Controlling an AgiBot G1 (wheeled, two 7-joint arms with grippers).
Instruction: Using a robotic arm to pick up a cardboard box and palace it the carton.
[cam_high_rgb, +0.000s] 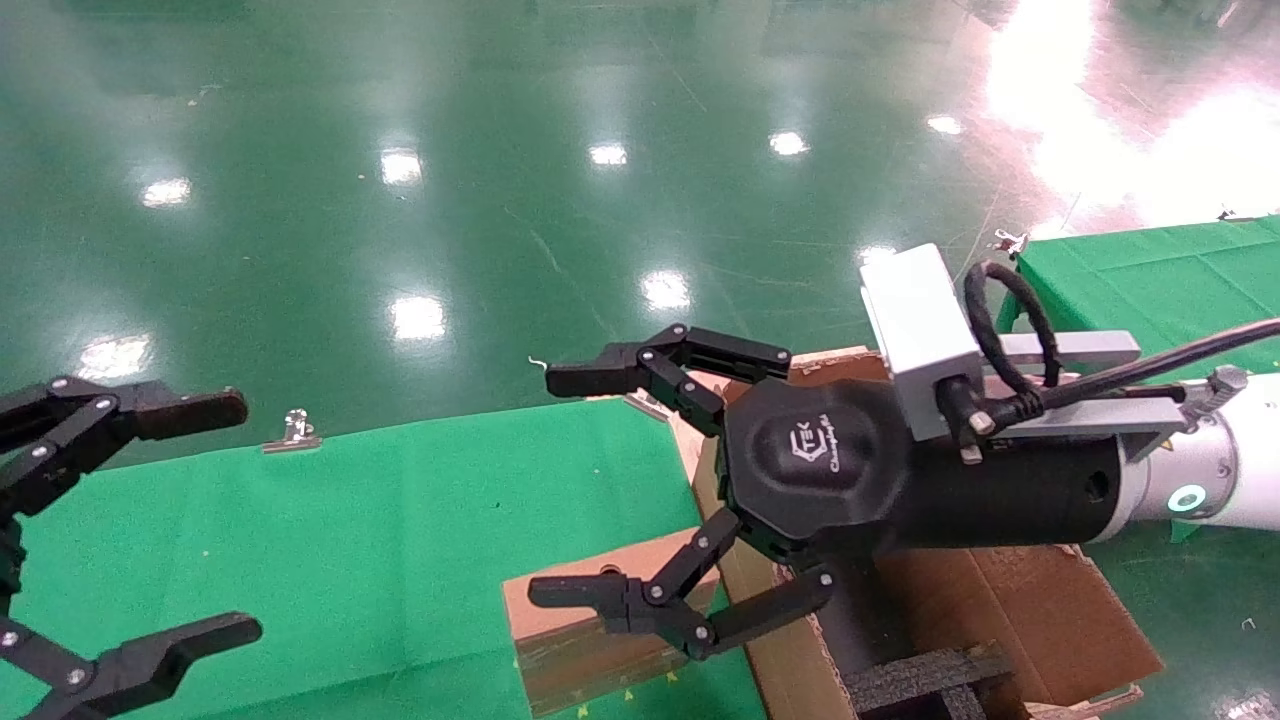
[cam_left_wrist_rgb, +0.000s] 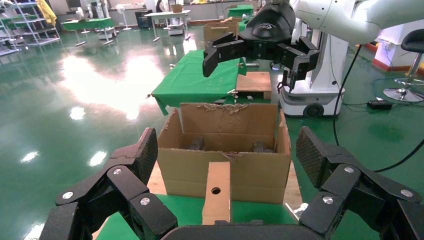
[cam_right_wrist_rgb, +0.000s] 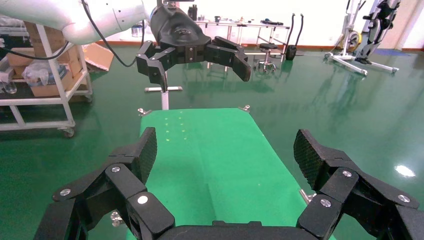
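Note:
The small cardboard box (cam_high_rgb: 600, 665) lies on the green table, up against the carton's near side; in the left wrist view it (cam_left_wrist_rgb: 216, 192) shows a round hole. The carton (cam_high_rgb: 1020, 610) with ragged flaps and black foam (cam_high_rgb: 920, 680) stands at the table's right end and shows in the left wrist view (cam_left_wrist_rgb: 225, 150). My right gripper (cam_high_rgb: 548, 486) on the white arm is open and empty, raised over the box and the carton's left edge; it also shows in the right wrist view (cam_right_wrist_rgb: 227, 150). My left gripper (cam_high_rgb: 240, 520) is open and empty at the far left and shows in the left wrist view (cam_left_wrist_rgb: 229, 150).
The green cloth table (cam_high_rgb: 380, 530) runs between the two grippers, with a metal clip (cam_high_rgb: 293, 432) on its far edge. A second green table (cam_high_rgb: 1150, 280) stands at the far right. Shiny green floor lies beyond.

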